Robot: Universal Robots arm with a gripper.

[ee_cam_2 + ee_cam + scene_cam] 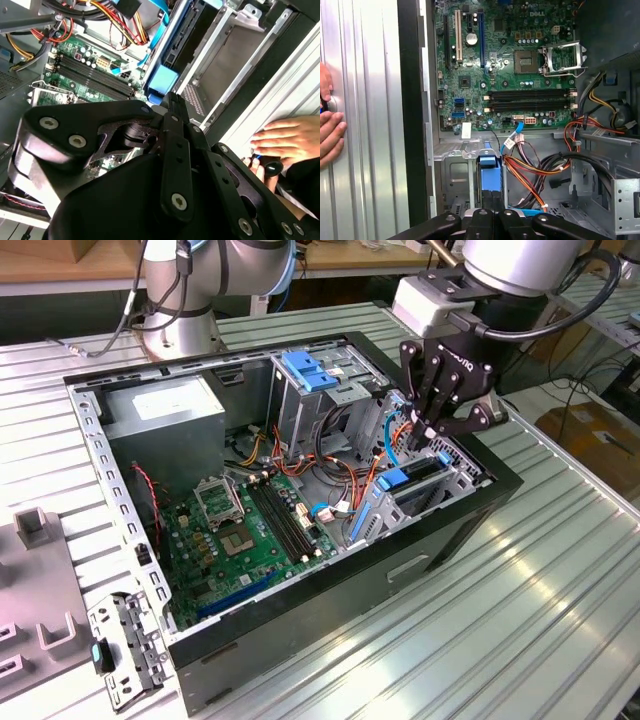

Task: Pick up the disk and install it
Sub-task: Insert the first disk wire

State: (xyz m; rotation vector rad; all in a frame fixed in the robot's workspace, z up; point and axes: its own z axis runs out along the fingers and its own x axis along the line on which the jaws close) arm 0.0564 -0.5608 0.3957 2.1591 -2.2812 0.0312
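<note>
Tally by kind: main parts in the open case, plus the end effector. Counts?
motherboard: 1
grey power supply box: 1
drive cage with blue handle: 1
disk: 1
end effector: 1
Total: 5

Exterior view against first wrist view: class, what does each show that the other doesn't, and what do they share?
Exterior view: the large grey metal box with a white sticker and the blue plastic handle atop the grey cage. First wrist view: a person's hand over the ribbed metal table. Both: the green motherboard and the black end effector by the blue-railed disk.
</note>
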